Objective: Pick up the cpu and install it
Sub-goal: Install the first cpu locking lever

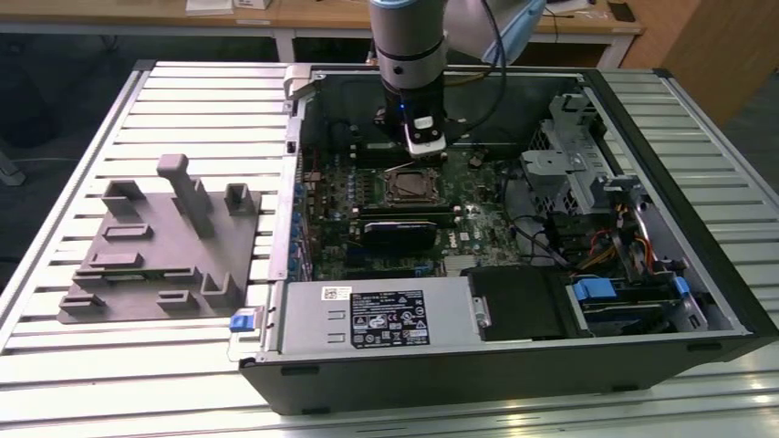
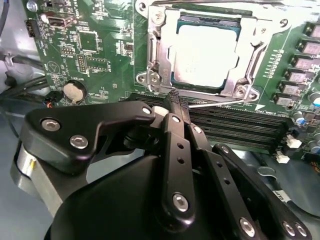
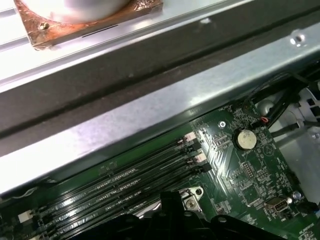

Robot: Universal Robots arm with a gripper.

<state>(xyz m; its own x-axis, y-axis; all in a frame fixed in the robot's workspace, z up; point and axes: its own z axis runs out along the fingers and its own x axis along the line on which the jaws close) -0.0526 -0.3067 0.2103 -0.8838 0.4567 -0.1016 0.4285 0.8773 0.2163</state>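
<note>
The cpu (image 2: 202,50), a square chip with a pale silver top, lies inside the metal-framed socket (image 2: 160,55) on the green motherboard. My gripper (image 2: 174,100) hovers just beside the socket's edge, by the memory slots. Its black fingers (image 2: 176,145) are shut together with nothing held. A thin wire lever (image 2: 220,103) runs along the socket right at the fingertips. In the exterior view the gripper (image 1: 422,146) hangs inside the open computer case, just behind the socket (image 1: 408,187). In the first wrist view the black fingers (image 3: 170,210) sit over the memory slots (image 3: 115,190).
A grey plastic fixture (image 1: 159,246) stands on the slatted table at the exterior view's left. Inside the case are the power supply (image 1: 378,315), a drive cage (image 1: 585,155) and cables. A coin battery (image 2: 74,91) and the case wall (image 3: 150,110) lie close by. A copper-based block (image 3: 85,15) rests outside the case.
</note>
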